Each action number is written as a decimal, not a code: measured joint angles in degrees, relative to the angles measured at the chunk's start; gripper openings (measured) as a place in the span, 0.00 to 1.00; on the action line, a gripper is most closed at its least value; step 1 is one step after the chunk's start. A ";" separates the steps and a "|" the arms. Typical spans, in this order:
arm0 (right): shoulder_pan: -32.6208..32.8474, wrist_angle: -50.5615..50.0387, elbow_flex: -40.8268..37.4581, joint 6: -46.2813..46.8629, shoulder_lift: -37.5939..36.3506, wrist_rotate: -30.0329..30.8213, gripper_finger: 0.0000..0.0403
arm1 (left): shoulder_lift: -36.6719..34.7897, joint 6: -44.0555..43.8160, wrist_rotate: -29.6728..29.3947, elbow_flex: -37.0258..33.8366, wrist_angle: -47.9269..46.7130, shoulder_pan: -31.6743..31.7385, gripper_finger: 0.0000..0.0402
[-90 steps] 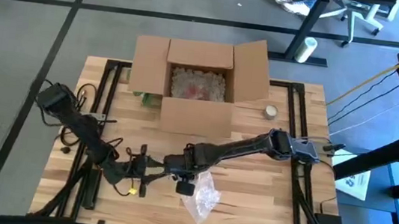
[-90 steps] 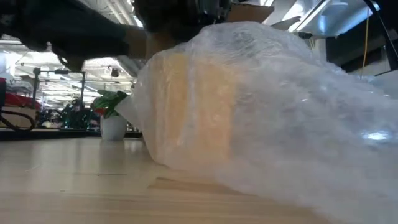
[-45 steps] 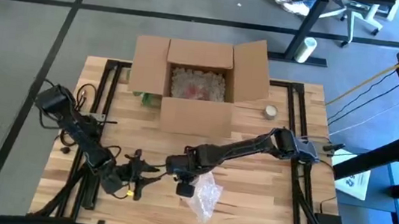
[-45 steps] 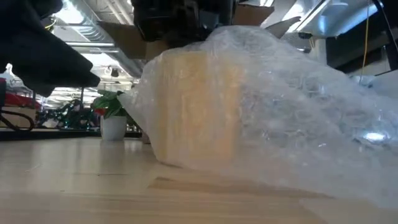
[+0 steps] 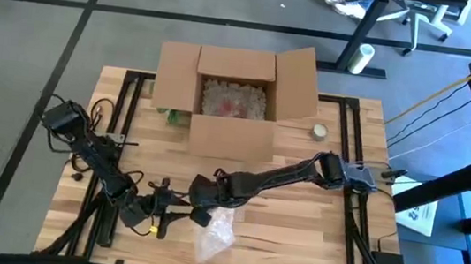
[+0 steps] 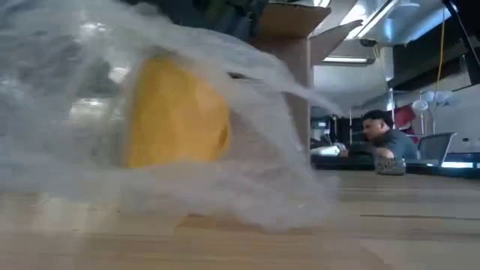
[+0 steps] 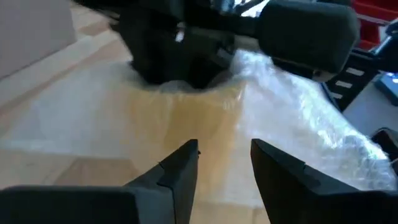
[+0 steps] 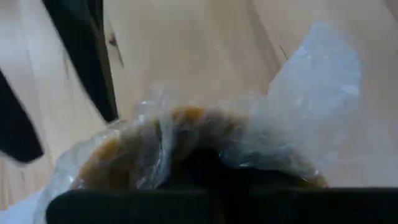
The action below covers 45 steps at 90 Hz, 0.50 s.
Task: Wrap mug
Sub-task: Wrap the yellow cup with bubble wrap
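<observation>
On table (image 5: 316, 208): one wrapped mug (image 6: 176, 112)

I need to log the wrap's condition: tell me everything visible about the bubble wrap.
The bubble wrap is a clear, crinkled plastic sheet, loosely bunched over a yellow mug that shows through it. It lies on the wooden table near the front edge, one loose end trailing outward. The right gripper presses into its top; the left gripper hovers beside it, open.

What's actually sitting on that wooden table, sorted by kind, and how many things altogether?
Cardboard boxes: 1
Yellow mugs: 1
Sheets of bubble wrap: 1
Small round objects by the box: 1
Robot grippers: 2, the left gripper and the right gripper
Small potted plants: 1
Total: 7
</observation>
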 joint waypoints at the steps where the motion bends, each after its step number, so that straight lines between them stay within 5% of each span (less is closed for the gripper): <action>1: 0.00 -0.09 0.29 -0.09 0.03 -0.09 0.00 | 0.00 0.48 0.00 0.00 0.48 0.01 0.33; 17: 0.02 -4.11 5.81 -0.90 0.04 -1.94 0.00 | 0.02 9.78 0.10 0.03 8.13 0.26 0.33; 45: 0.43 -9.54 8.83 -0.82 -0.09 -6.40 0.00 | 0.02 8.72 1.86 0.04 7.28 1.59 0.33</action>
